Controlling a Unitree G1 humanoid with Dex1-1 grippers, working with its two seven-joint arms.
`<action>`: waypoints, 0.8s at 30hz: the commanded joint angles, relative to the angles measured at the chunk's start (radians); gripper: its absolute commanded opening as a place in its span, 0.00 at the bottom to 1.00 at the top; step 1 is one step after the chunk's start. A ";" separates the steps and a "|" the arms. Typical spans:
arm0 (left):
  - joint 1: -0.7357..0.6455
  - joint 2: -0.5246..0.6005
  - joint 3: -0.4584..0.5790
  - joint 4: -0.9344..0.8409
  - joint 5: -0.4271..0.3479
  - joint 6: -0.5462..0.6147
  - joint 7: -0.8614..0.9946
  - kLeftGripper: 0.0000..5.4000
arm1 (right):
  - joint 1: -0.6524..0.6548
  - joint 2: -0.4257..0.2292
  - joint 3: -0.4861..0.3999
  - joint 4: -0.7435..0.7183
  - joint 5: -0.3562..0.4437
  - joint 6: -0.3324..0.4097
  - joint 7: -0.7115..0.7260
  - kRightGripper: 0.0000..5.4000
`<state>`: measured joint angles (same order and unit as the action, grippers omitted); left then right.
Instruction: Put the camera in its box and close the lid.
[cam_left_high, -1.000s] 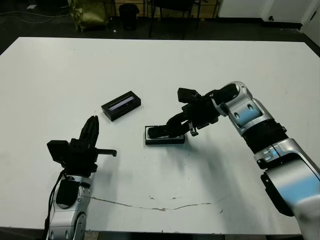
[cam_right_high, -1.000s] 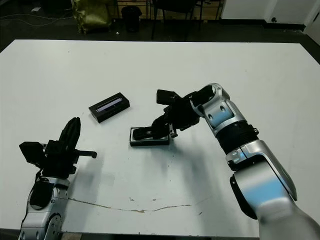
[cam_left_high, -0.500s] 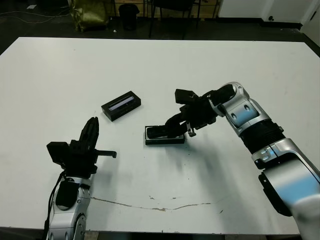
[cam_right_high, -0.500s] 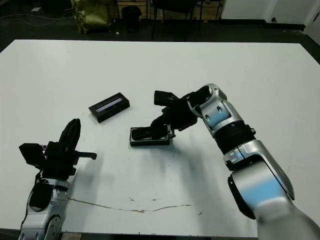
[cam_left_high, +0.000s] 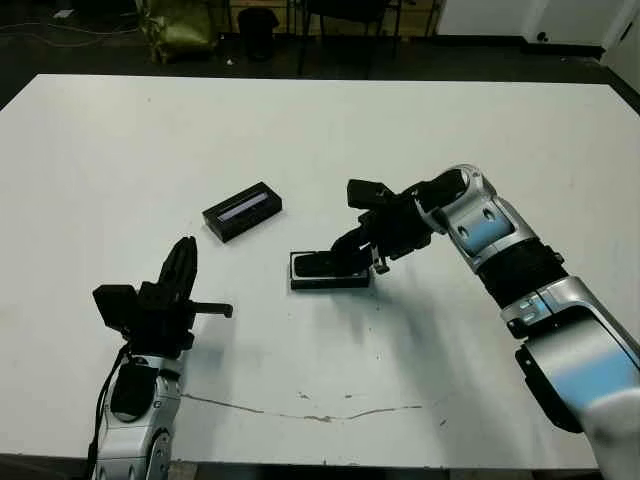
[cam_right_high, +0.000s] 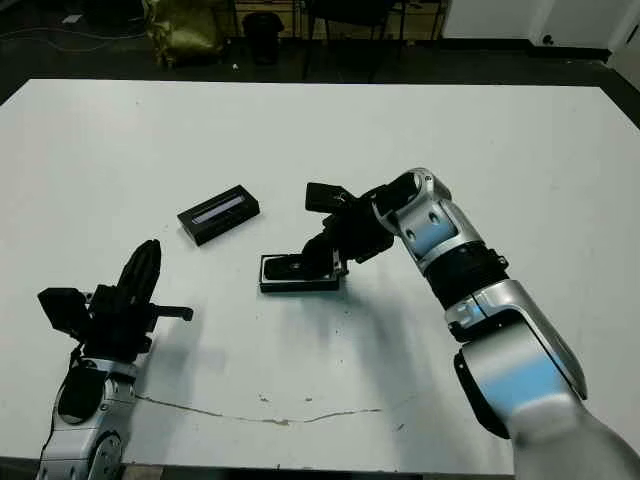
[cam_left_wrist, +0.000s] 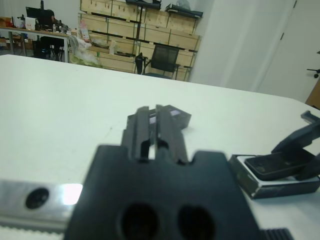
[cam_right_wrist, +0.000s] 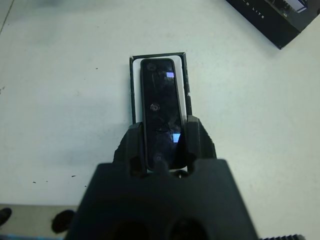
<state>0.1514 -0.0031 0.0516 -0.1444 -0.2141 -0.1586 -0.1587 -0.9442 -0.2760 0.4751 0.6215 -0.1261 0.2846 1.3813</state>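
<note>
The slim black camera (cam_right_wrist: 161, 107) lies lengthwise over the white-lined box (cam_right_wrist: 133, 90), which sits at mid-table (cam_left_high: 330, 281). My right gripper (cam_left_high: 347, 258) is shut on the camera's near end, one finger (cam_right_wrist: 195, 142) on each long side. In the left wrist view the camera (cam_left_wrist: 272, 165) looks slightly tilted, its gripped end raised above the box (cam_left_wrist: 280, 186). The black lid (cam_left_high: 242, 211) with its pale stripe rests on the table to the box's upper left. My left gripper (cam_left_high: 183, 268) hovers near the table's front left, fingers together, holding nothing.
The white table (cam_left_high: 450, 120) has a thin dark crack line (cam_left_high: 300, 405) near its front edge. Chairs and a dark floor lie beyond the far edge. Shelving and a desk show in the background of the left wrist view.
My right gripper has barely moved, still holding the camera over the box. The left arm and the lid have stayed put.
</note>
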 joint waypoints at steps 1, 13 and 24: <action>0.016 0.002 0.003 -0.004 -0.004 0.021 0.004 0.00 | -0.021 -0.023 0.007 -0.013 -0.017 -0.004 0.001 0.10; 0.006 0.005 0.008 0.019 -0.016 -0.002 -0.014 0.00 | -0.065 -0.005 0.025 -0.015 -0.024 0.058 0.020 0.09; 0.011 0.004 0.004 -0.001 -0.020 0.024 -0.005 0.00 | -0.066 0.001 0.058 -0.032 -0.039 0.072 0.032 0.09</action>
<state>0.1541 -0.0031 0.0518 -0.1504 -0.2312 -0.1491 -0.1614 -0.9953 -0.2737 0.5258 0.5945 -0.1569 0.3462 1.4061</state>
